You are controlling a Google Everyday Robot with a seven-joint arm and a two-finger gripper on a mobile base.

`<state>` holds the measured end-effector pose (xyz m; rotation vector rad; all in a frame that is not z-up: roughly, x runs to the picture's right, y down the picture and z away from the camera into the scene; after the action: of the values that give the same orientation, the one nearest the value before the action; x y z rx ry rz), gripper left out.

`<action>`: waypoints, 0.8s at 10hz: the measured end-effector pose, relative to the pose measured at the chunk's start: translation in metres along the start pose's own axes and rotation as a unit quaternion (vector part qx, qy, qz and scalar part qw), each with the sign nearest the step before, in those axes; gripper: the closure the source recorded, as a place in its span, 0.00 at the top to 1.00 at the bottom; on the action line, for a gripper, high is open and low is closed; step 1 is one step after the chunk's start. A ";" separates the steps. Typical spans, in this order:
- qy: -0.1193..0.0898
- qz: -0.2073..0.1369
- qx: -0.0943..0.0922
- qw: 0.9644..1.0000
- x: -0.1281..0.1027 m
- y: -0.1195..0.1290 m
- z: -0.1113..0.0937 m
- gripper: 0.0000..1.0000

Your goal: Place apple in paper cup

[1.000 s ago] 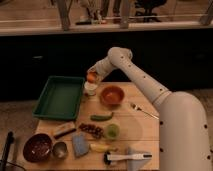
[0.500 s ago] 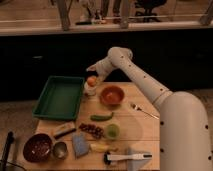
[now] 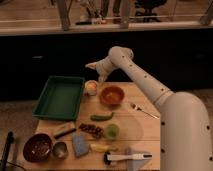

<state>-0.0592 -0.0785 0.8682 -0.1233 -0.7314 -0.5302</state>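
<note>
**Student:** Where is the apple [image 3: 91, 86] at this stage?

**Tutor:** An orange-tan round shape fills the mouth of the paper cup [image 3: 91, 93]. The cup stands upright on the tabletop [image 3: 145, 125], between the green tray [image 3: 60, 95] and the orange bowl [image 3: 112, 95]. That shape is judged to be the apple, seated in the cup, so the placement appears done.

**Student:** And the gripper [image 3: 95, 71]?

**Tutor:** It hangs just above the cup, apart from it, on the arm reaching in from the right. The fingers look spread and hold nothing.

**Student:** How would the apple handle if it needed reseating?

**Tutor:** It is probably firm and smooth-skinned, with modest weight. Being round, it could slip or roll under an off-centre pinch. The fingers should close across its widest part from above, since the cup wall hides the lower half.

**Student:** Any hazard?

**Tutor:** The cup is likely light and thin-walled. A fruit about as wide as the mouth may wedge, so lifting it could drag the cup up or tip it toward the bowl.
</note>
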 end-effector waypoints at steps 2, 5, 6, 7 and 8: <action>-0.001 0.001 0.000 1.000 0.001 0.000 -0.001 0.80; -0.003 0.000 -0.002 1.000 -0.001 0.000 0.000 0.80; -0.004 0.000 -0.002 1.000 -0.001 0.000 0.000 0.80; -0.003 0.000 -0.003 1.000 -0.001 0.000 0.000 0.80; -0.004 0.000 -0.003 1.000 -0.001 0.000 0.000 0.80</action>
<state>-0.0597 -0.0776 0.8678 -0.1320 -0.7365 -0.5319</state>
